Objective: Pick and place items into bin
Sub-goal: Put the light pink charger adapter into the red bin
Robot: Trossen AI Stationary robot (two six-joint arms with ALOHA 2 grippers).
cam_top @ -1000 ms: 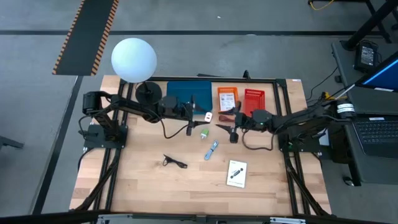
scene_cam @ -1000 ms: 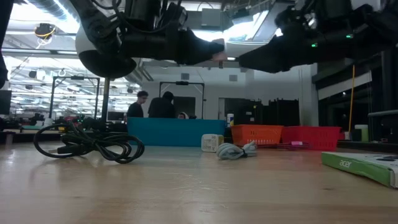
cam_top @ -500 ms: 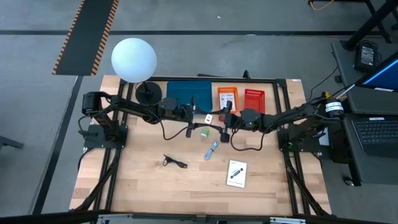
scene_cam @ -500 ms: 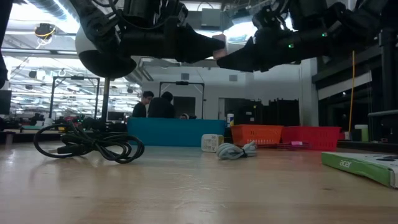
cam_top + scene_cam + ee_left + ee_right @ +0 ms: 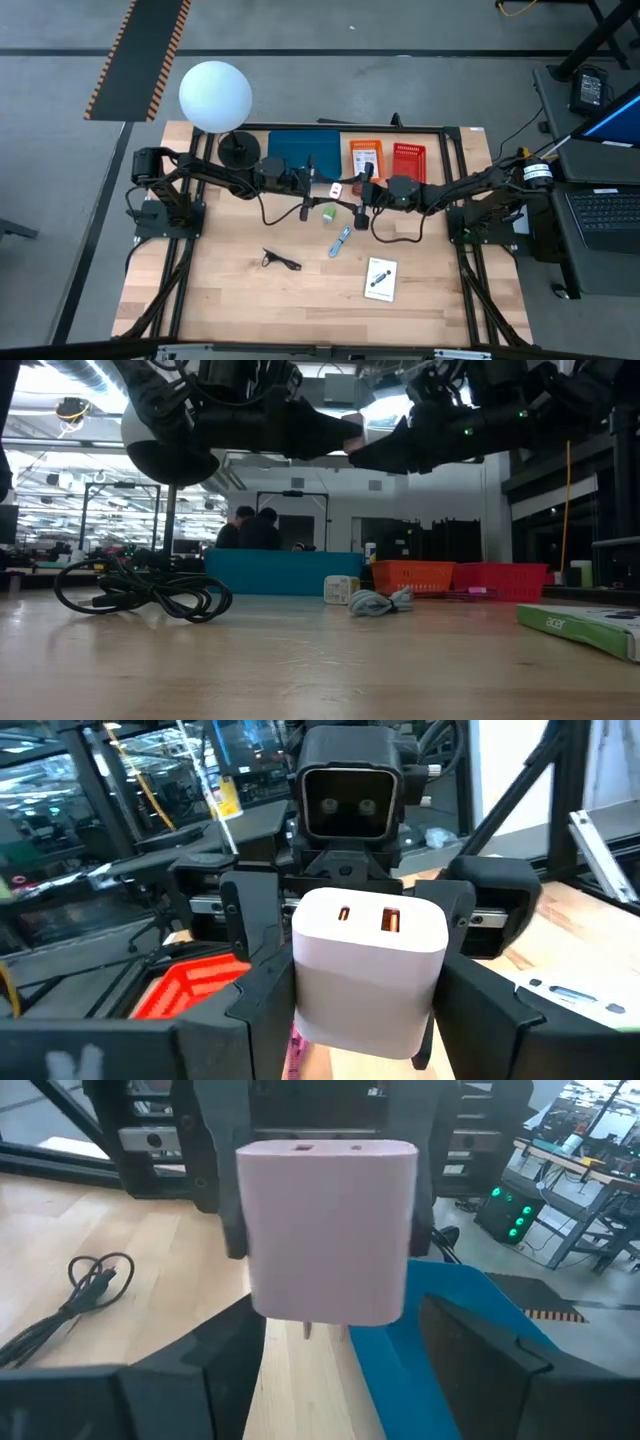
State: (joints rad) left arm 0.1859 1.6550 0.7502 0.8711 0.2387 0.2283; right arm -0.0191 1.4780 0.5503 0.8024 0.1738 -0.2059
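Both arms meet above the middle of the wooden surface [image 5: 220, 300], in front of the teal bin [image 5: 300, 148]. The left gripper [image 5: 365, 1020] is clamped on a pale pink block [image 5: 368, 975] — a charger with two ports on its face; its dark fingers [image 5: 262, 1010] press the block's two sides. The right gripper [image 5: 330, 1370] faces it head-on with its fingers [image 5: 470, 1350] spread wide to either side of the same block, not clearly touching it; in the low view the two grippers meet tip to tip well above the surface. Lying loose on the surface: a green lump [image 5: 327, 213] just below the grippers; a blue-white stick [image 5: 340, 240] near it; a black cable piece [image 5: 281, 260] toward the left; a white printed card [image 5: 380, 279] toward the right front. An orange bin [image 5: 365, 158] holding a second printed card and a red bin [image 5: 407, 160] stand beside the teal one; a white globe lamp [image 5: 215, 95] stands at the far left corner.
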